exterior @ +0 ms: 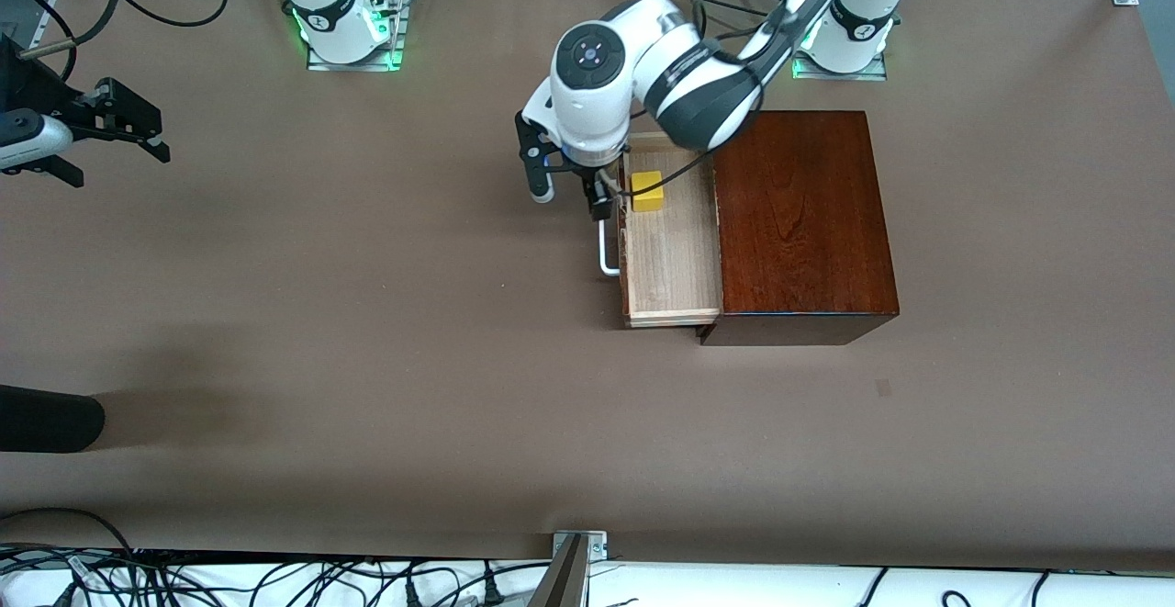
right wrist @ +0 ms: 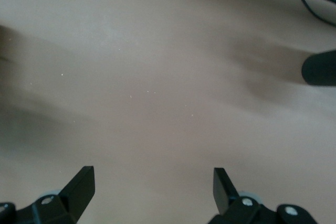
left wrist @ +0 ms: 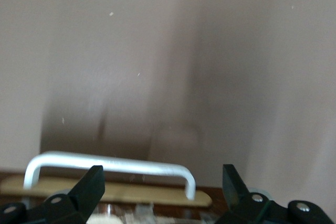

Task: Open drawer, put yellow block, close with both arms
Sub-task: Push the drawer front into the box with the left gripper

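The small bright yellow cube (exterior: 647, 191) sat in the pulled-out pale wooden drawer (exterior: 668, 258). The left gripper (exterior: 569, 192), fingers released, hovered just off the white bar handle (left wrist: 110, 165), whose long axis ran across its spread fingers. The right gripper (exterior: 138, 134), fingers released too, waited well apart at its own end of the desk (exterior: 367, 331).

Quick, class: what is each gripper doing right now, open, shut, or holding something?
Left gripper: open, holding nothing, by the drawer's white handle.
Right gripper: open, holding nothing, waiting over bare table at the right arm's end.
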You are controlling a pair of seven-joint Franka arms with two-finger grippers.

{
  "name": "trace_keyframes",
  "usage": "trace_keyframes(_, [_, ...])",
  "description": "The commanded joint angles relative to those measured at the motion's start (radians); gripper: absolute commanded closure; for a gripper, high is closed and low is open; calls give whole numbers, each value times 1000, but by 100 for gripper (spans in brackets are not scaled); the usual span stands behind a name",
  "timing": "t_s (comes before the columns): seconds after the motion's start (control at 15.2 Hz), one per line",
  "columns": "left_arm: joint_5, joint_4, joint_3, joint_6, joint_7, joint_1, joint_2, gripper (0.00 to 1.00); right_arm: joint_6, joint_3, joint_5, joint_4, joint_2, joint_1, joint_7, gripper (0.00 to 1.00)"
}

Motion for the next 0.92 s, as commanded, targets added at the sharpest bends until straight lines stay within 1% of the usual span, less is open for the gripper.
trace_keyframes(0.0, [68, 35, 3, 48, 156, 1, 69, 0, -27, 14, 3, -16, -23, 3, 84, 0])
trace_keyframes(0.13, [116, 31, 4, 60, 181, -21, 82, 0, -27, 22, -3, -16, -25, 5, 101, 0])
trace_keyframes(0.26, [191, 15, 4, 50, 183, -21, 96, 0, -16, 19, -3, -15, -19, 5, 95, 0])
trace_keyframes(0.33, [196, 3, 6, 37, 189, -13, 95, 0, -13, 16, -1, -10, -17, 3, 88, 0])
trace_keyframes(0.53, [197, -5, 17, -73, 210, 17, 92, 0, -19, 14, -3, 13, -9, 0, 88, 0])
trace_keyframes(0.72, [197, 2, 18, -180, 212, 25, 73, 0, -29, -3, -3, 20, -9, -8, 84, 0])
trace_keyframes(0.85, [199, 2, 21, -223, 212, 28, 64, 0, -73, -9, -3, 20, -9, -8, 95, 0])
